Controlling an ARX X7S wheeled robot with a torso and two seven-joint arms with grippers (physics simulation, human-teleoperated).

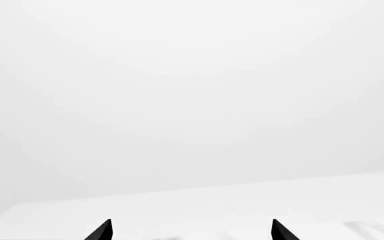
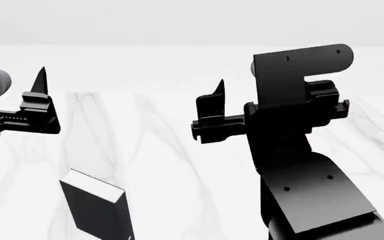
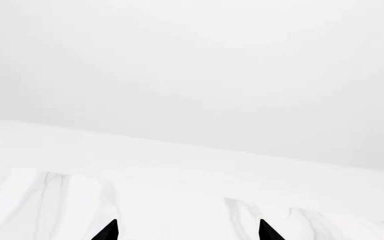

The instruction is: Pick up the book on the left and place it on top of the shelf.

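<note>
The book (image 2: 96, 210), small and dark with a pale edge, stands upright on the white marble table (image 2: 165, 150) at the lower left of the head view. My left gripper (image 2: 40, 90) is raised above and behind the book, apart from it. In the left wrist view it (image 1: 192, 231) is open and empty, its two black fingertips far apart. My right gripper (image 2: 217, 100) is raised over the middle of the table. In the right wrist view it (image 3: 188, 231) is open and empty too. The shelf is out of view.
A plain white wall (image 2: 178, 22) stands behind the table's far edge. Both wrist views show only the marble top and that wall. My right forearm (image 2: 312, 195) fills the lower right of the head view.
</note>
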